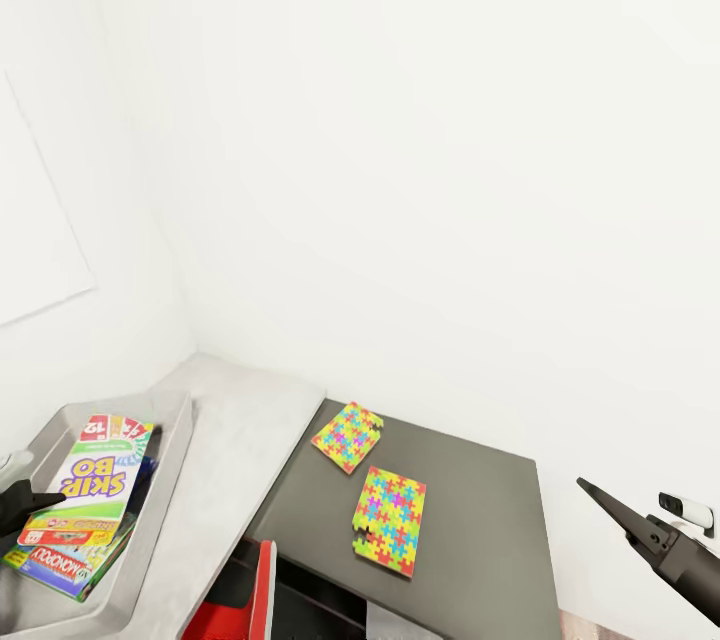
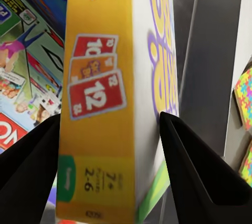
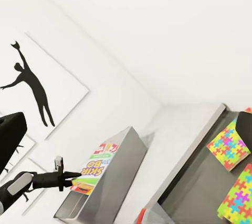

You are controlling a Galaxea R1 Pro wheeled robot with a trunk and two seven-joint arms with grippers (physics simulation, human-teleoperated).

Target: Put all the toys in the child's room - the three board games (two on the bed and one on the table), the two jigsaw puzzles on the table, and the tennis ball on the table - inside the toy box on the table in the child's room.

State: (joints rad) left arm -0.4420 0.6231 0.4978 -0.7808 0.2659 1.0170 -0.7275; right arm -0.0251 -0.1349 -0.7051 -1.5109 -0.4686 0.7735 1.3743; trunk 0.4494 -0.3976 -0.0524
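1. At the left end of the light grey L-shaped table sits the shallow translucent grey plastic toy box. It already holds flat printed board games: a Monopoly box lies lowest, near the bin's front edge.
2. The left gripper stands astride the white-and-yellow Skip-Bo game box, one black finger on each side of its narrow yellow edge. The fingers look pressed to the box, so I judge it clamped on the box. Gripping by the thin edge lets the flat box be lowered into the bin on top of the others.
3. On the lower dark grey section of the table, toward its back-left corner, lies one multicoloured flat jigsaw puzzle square. A second such puzzle lies just in front of it, nearer the front edge. The two lie apart and outside the bin, so that part of the task remains.
4. A red object shows below the table's front edge.
5. The right gripper hangs past the dark section's right edge with nothing in it. Whether its fingers are apart or together I cannot tell.
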